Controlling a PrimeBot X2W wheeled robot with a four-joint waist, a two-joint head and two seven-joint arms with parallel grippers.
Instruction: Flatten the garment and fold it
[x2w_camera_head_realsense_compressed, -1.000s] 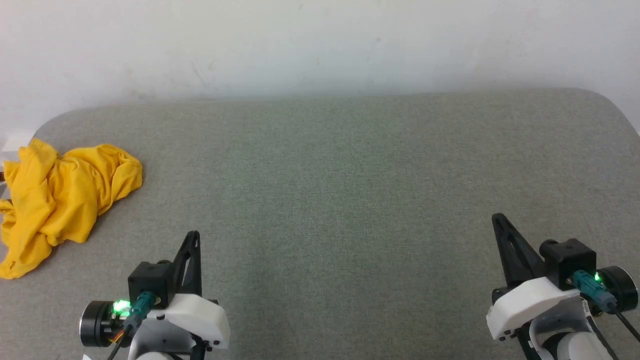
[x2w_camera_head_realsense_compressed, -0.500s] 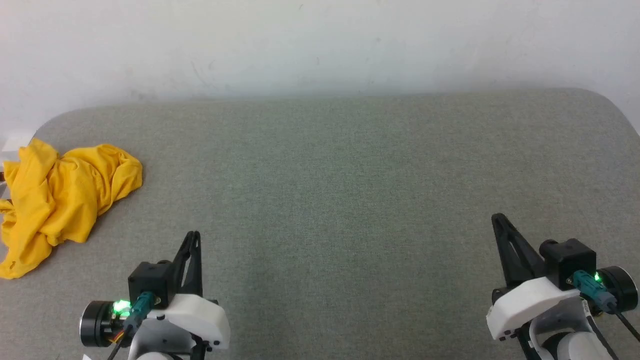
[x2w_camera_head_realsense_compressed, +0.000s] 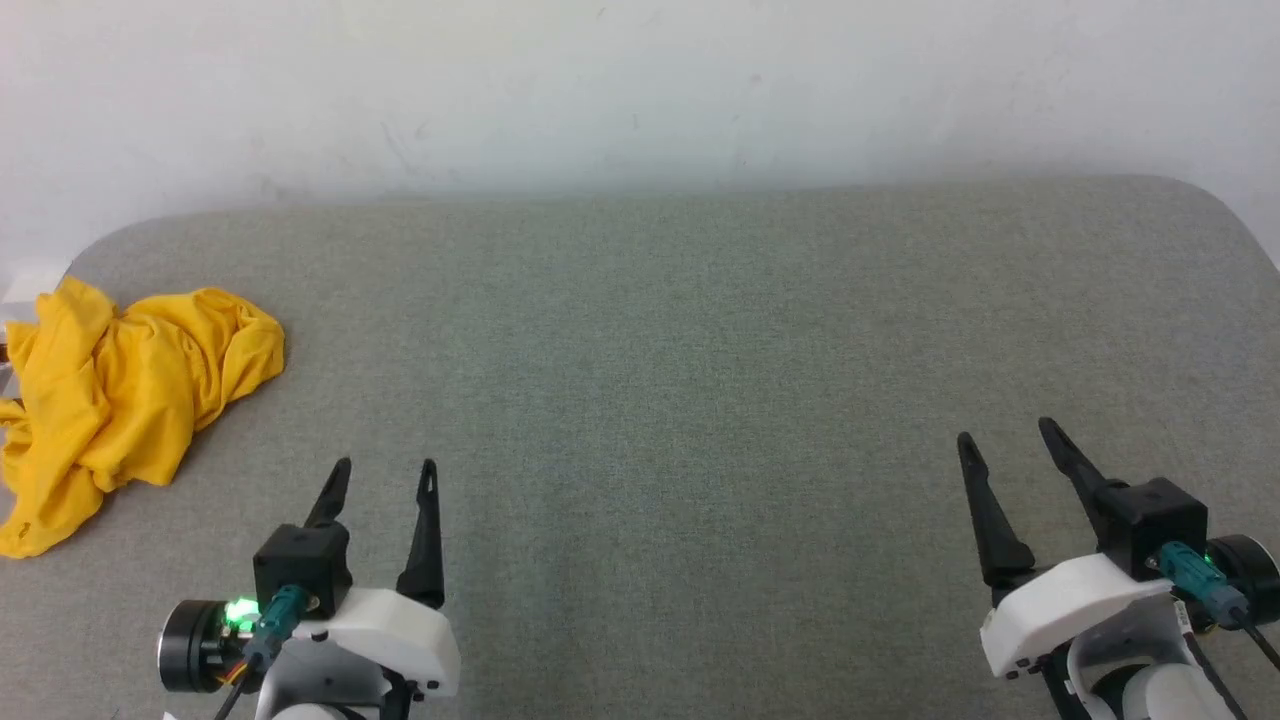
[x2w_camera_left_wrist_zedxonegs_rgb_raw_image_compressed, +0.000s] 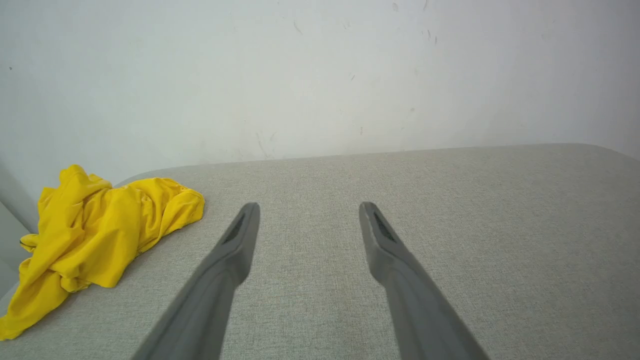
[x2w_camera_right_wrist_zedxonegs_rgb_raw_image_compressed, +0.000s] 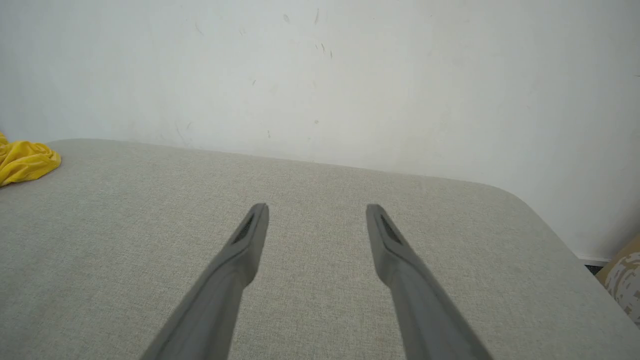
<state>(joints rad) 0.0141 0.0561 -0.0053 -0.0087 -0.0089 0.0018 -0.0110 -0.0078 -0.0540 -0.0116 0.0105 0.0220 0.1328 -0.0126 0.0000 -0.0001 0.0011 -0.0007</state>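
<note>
Garment (x2w_camera_head_realsense_compressed: 130, 400): yellow heap, sits crumpled at far-left edge of tabletop (x2w_camera_head_realsense_compressed: 700, 350), long axis roughly near-to-far. Left gripper (x2w_camera_head_realsense_compressed: 385, 475): fingers apart, empty — nearer arm, heap to its left and slightly ahead. Right gripper (x2w_camera_head_realsense_compressed: 1005, 435): fingers apart, empty — well apart from heap.

Left pincer (x2w_camera_head_realsense_compressed: 383, 476) and right pincer (x2w_camera_head_realsense_compressed: 1005, 434) spread, empty.

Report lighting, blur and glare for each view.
Head view: soft even light, no glare, garment sharp on the table. Left wrist view: fingers slightly soft near the lens, garment crisp. Right wrist view: fingers likewise soft, wall free of glare.
</note>
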